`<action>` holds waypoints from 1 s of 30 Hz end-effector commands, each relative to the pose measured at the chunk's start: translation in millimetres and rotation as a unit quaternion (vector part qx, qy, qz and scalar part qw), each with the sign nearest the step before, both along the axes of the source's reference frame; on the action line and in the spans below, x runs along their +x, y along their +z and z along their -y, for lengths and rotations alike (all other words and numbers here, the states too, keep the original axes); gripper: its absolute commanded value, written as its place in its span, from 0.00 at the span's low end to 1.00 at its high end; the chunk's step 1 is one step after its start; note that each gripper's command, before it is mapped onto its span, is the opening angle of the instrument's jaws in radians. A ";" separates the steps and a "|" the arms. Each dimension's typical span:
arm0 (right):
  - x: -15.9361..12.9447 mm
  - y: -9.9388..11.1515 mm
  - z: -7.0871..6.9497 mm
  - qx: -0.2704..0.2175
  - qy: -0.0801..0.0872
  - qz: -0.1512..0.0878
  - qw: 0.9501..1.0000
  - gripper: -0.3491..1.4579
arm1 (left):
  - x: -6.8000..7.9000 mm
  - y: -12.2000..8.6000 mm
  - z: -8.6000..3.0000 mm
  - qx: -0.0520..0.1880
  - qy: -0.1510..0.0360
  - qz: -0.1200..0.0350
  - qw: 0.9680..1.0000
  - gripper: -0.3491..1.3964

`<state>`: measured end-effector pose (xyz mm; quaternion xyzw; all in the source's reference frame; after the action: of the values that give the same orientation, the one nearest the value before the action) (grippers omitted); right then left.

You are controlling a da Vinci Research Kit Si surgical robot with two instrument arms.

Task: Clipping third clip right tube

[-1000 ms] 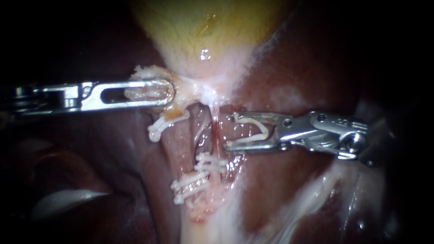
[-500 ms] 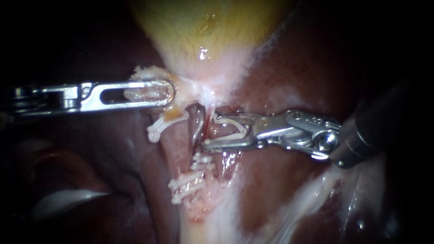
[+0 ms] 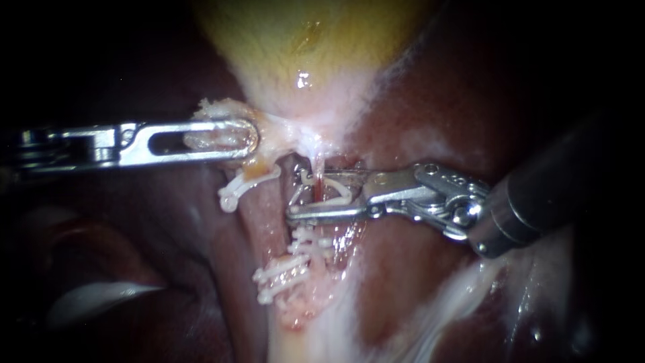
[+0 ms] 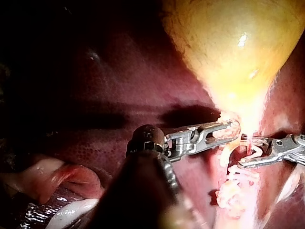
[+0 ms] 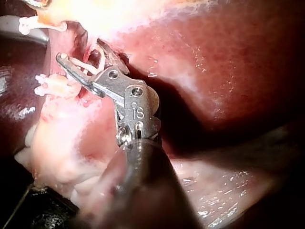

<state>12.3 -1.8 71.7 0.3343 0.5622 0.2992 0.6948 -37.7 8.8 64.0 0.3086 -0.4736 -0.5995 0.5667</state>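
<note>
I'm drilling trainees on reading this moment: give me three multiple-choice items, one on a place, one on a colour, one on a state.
1. The clip carried by the right instrument sits: A lying loose; B astride the tube below the gallbladder; C out of sight.
2. That clip is: A white; B blue; C black.
3. The left instrument is: A hidden; B free; C clamped on tissue.
B: it straddles the tube. A: it shows white. C: it pinches tissue at the gallbladder's neck.
</note>
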 end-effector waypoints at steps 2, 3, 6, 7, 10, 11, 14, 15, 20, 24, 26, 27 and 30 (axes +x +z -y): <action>0.0 0.0 -0.1 0.006 -0.003 -0.009 1.000 0.47 | 0.0 0.0 0.0 0.000 0.000 0.000 1.000 0.01; 0.0 -0.1 0.0 0.009 -0.004 -0.015 1.000 0.47 | 0.0 0.0 0.0 0.000 0.000 0.000 1.000 0.01; 0.0 -0.2 0.0 0.023 -0.005 -0.027 0.999 0.46 | 0.0 0.0 0.0 0.000 0.000 0.000 1.000 0.01; 0.0 -0.3 0.1 0.029 -0.005 -0.033 0.999 0.46 | 0.0 0.0 0.0 0.000 0.000 0.000 1.000 0.01; 0.1 -0.8 0.1 0.038 -0.005 -0.048 0.998 0.46 | 0.1 0.0 0.0 0.000 0.000 0.000 1.000 0.01; 0.1 -0.9 0.1 0.042 -0.004 -0.054 0.998 0.46 | 0.1 0.0 0.0 0.000 0.000 0.000 1.000 0.01; 0.2 -1.5 0.2 0.049 -0.002 -0.072 0.996 0.46 | 0.1 0.1 0.0 0.000 0.000 0.000 1.000 0.01; 0.2 -1.7 0.1 0.050 -0.003 -0.075 0.996 0.46 | 0.1 0.1 -0.1 0.000 0.001 0.000 1.000 0.01; 0.2 -3.0 -0.2 0.054 0.001 -0.096 0.994 0.46 | 0.1 0.1 -0.1 0.000 0.001 0.000 1.000 0.01; 0.0 -3.8 -0.6 0.057 0.006 -0.105 0.993 0.46 | 0.2 0.1 -0.1 0.000 0.001 0.000 1.000 0.01; -0.2 -4.2 -0.8 0.058 0.008 -0.109 0.992 0.46 | 0.2 0.1 -0.1 0.000 0.001 0.001 1.000 0.01; -0.2 -4.3 -0.8 0.059 0.009 -0.110 0.992 0.46 | 0.2 0.1 -0.1 0.000 0.001 0.001 1.000 0.01; -0.4 -4.4 -0.9 0.063 0.008 -0.110 0.992 0.46 | 0.2 0.1 -0.1 0.000 0.001 0.001 1.000 0.01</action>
<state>12.0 -0.9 67.2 0.4029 0.6189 0.3007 0.6035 -37.5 8.9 64.1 0.3092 -0.4737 -0.5988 0.5670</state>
